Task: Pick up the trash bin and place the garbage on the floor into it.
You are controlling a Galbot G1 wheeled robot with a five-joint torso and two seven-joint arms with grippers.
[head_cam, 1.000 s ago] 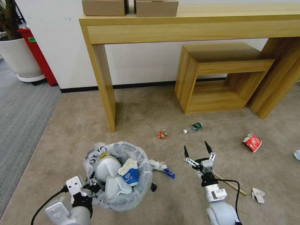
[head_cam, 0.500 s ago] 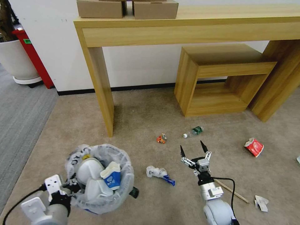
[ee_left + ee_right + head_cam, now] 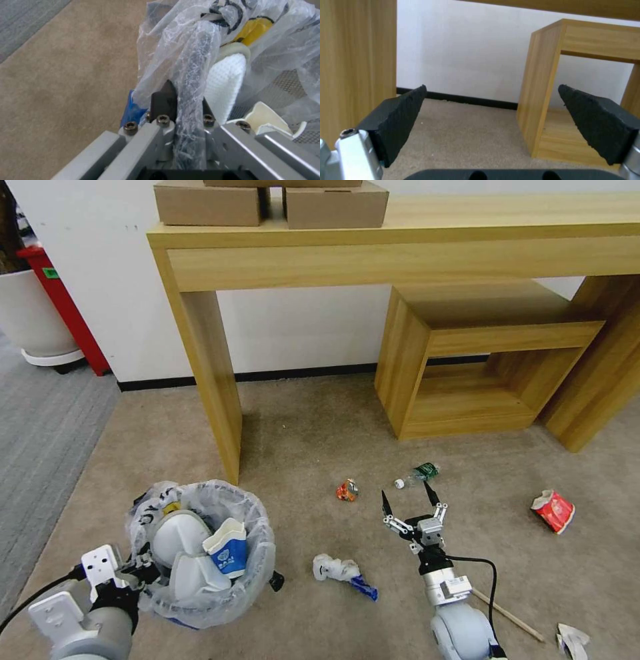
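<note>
Bin in hand and partly filled, litter left on the carpet.

The trash bin [image 3: 200, 553], lower left, holds slippers and a cup; the left tool [image 3: 183, 100] is clamped on its rim. The right tool [image 3: 407, 503] stands apart near the bottle [image 3: 420, 473], white-and-blue wrapper [image 3: 343, 570] and red packet [image 3: 553, 510].

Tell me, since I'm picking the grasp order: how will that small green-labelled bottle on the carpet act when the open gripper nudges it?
The bottle lies on its side on the floor, so it will probably roll if nudged sideways. It looks small and likely light, so the open right gripper may knock it away. Its smooth, round body might slip between the fingers.
</note>
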